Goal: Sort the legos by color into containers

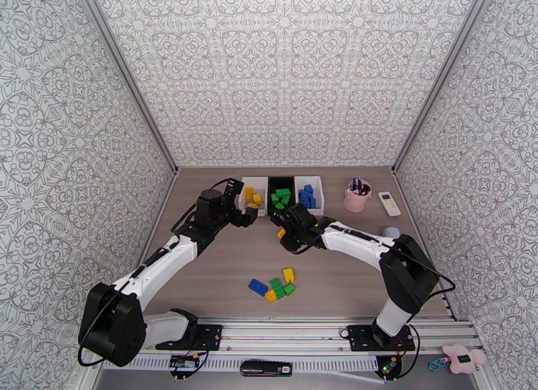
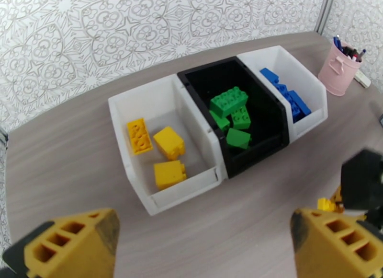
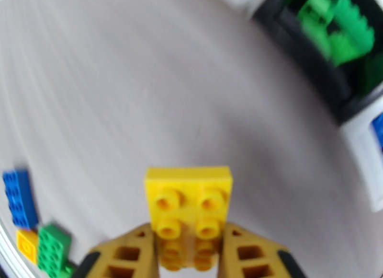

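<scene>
A yellow lego (image 3: 188, 202) sits pinched between the pressed-in fingers of the right tool (image 3: 189, 233), held above the bare bench (image 1: 350, 277) just near of the black bin (image 2: 258, 159) holding the greens (image 2: 230, 101). Its likely home is the left white bin (image 2: 186, 190), where three yellows (image 2: 168, 142) lie; the blues (image 2: 292, 101) fill the right white bin (image 2: 316, 89). The carry should run left and far, clear the black rim, and release low and central. The left tool (image 2: 203, 240), spread wide and empty, hangs just near of that bin, so the approach wants room. A mixed cluster (image 1: 272, 287) waits near the arms.
</scene>
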